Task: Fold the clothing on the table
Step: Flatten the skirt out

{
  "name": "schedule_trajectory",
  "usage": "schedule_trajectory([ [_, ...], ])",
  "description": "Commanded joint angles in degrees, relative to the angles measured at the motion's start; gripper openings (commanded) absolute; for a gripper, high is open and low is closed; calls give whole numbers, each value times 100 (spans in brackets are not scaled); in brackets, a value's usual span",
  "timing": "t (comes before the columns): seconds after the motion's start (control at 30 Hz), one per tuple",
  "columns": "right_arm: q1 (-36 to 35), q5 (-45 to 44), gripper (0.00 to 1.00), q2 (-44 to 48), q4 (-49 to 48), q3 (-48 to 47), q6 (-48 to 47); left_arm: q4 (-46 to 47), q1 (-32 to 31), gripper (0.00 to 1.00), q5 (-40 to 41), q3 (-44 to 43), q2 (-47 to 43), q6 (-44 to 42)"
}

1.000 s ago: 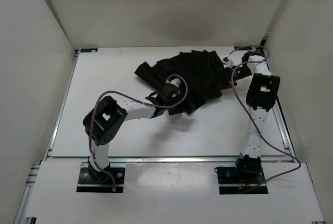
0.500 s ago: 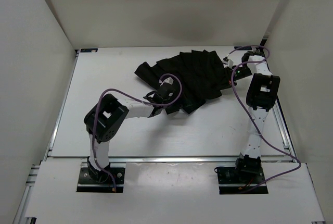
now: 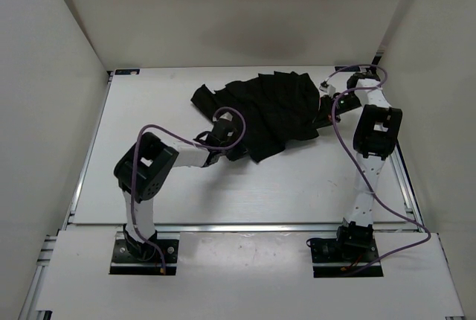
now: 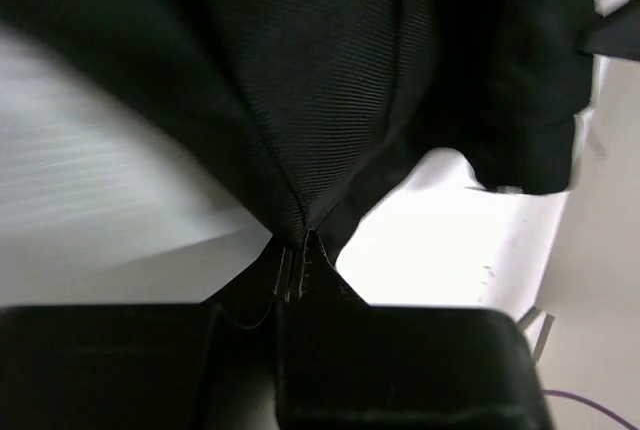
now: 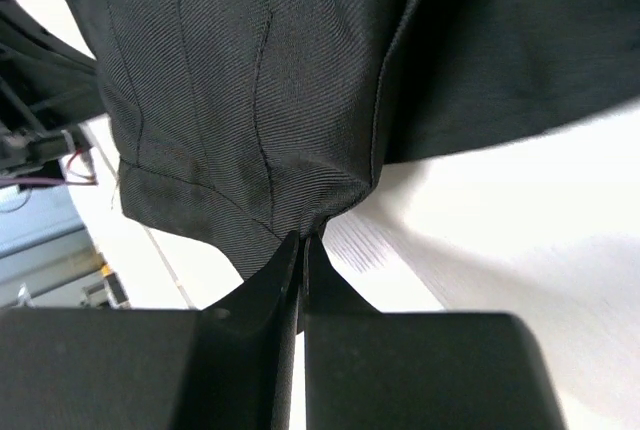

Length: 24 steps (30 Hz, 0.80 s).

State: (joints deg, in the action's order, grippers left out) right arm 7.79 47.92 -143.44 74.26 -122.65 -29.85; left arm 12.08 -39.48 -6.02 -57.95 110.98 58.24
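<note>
Clothing (image 3: 279, 104) on the table (image 3: 172, 187), pinched at two points.
I see the left gripper (image 4: 297, 255) clamped on a fold, the right gripper (image 5: 300, 250) nipping a hemmed corner.

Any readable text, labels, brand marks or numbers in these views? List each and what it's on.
None can be read in any view.
The clothing shows plain black fabric, with no tag or print visible.
The table is unmarked white.
The left hand and the right hand show no lettering.
</note>
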Motion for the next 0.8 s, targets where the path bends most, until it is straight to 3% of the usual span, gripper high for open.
schedule_trajectory([
  [0.0,47,-414,0,667,-201,118,356,-196,484,0,-22,450,-875,-67],
  [0.13,161,-617,0,1106,-281,758,506,-530,915,0,-355,987,-1717,-216],
  [0.33,187,-1038,0,1713,256,2297,251,-715,1022,0,-1006,1892,-2581,-102],
  [0.43,302,-777,0,1933,203,2589,269,-541,1188,0,-1164,2112,-2923,-41],
  [0.53,101,-381,0,1785,239,1747,278,248,1766,0,-1628,2131,-2968,265],
  [0.6,-136,31,0,1548,160,408,478,706,2154,0,-1822,1824,-2549,486],
  [0.63,-251,120,0,1207,150,-53,601,830,2364,0,-1998,1353,-2128,513],
  [0.7,-357,444,0,251,-50,-2811,1442,727,2621,0,-2305,149,-1321,382],
  [0.73,-331,1073,0,37,-600,-3826,2090,743,2726,0,-2525,-857,-837,338],
  [0.77,-218,1270,0,488,-1328,-3410,2514,796,2753,0,-2562,-1919,-658,216],
])
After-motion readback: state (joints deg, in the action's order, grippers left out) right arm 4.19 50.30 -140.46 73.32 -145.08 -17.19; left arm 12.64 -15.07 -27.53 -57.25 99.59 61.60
